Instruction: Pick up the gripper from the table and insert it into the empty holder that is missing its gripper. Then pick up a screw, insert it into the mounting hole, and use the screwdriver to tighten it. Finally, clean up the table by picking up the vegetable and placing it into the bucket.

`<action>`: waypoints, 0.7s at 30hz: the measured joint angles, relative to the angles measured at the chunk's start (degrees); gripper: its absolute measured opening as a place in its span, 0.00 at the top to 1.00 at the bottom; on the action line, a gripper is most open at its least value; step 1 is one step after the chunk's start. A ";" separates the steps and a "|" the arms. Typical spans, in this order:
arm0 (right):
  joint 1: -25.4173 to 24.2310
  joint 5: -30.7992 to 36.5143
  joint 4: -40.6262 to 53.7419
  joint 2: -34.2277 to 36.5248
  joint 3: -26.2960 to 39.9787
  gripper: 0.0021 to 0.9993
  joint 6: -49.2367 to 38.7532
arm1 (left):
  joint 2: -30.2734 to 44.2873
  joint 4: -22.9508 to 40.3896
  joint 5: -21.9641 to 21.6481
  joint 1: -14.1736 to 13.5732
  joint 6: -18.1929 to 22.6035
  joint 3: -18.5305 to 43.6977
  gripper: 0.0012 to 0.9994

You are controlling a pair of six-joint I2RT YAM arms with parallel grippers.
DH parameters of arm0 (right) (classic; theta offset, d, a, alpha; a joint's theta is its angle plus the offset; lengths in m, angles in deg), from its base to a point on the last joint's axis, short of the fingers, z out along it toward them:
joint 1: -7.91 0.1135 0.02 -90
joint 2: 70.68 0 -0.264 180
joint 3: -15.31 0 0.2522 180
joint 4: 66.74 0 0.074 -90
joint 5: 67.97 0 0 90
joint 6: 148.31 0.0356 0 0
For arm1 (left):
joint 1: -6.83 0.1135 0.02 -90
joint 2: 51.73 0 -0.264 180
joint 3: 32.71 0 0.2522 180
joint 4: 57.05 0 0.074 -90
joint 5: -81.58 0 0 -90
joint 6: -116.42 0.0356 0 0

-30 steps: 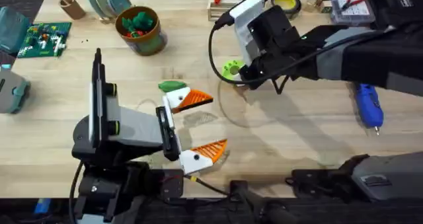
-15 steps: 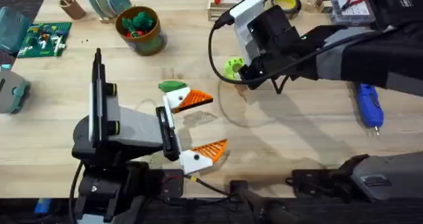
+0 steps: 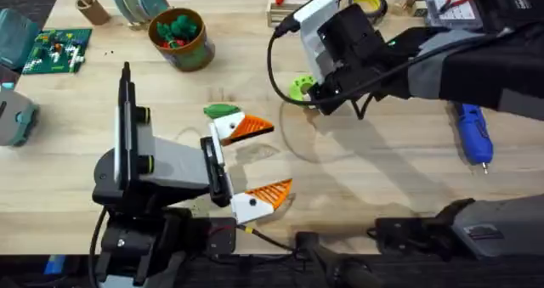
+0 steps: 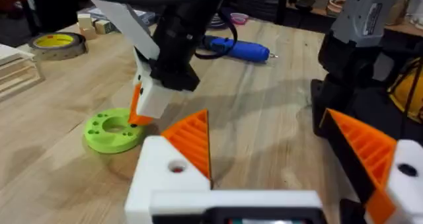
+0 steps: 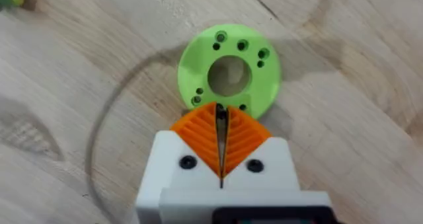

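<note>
My left gripper [image 3: 277, 158] stands open above the table, an orange ribbed gripper pad [image 4: 192, 141] seated in each white holder block [image 4: 165, 178]; a small hole shows in the block's face. My right gripper [image 5: 221, 115] is shut, its orange pads pressed together with a thin dark slit between them, tip down at the edge of the lime-green disc [image 5: 229, 69]. The dark-green vegetable [image 3: 222, 110] lies flat beside my left gripper's far finger. The blue screwdriver [image 3: 474, 135] lies at the right. The bucket [image 3: 197, 54] stands at the back left with toy pieces inside.
A circuit board [image 3: 56, 50] and a tan cup [image 3: 92, 9] sit at the back left. A yellow tape roll [image 3: 367, 1] and a parts box [image 3: 446, 3] are at the back right. Bare wood lies between the two grippers.
The right arm has edged slightly toward the table's far side over the green disc. The left arm and the loose objects have not moved.
</note>
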 joint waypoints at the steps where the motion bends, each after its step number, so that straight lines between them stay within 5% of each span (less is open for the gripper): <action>1: 0.00 0.05 0.54 0.00 0.46 1.00 -0.19 | 0.00 0.00 0.00 0.00 0.00 0.00 0.01; 21: 0.00 0.20 15.58 -0.16 13.40 1.00 -3.55 | 0.00 0.00 0.00 0.00 0.00 0.00 0.01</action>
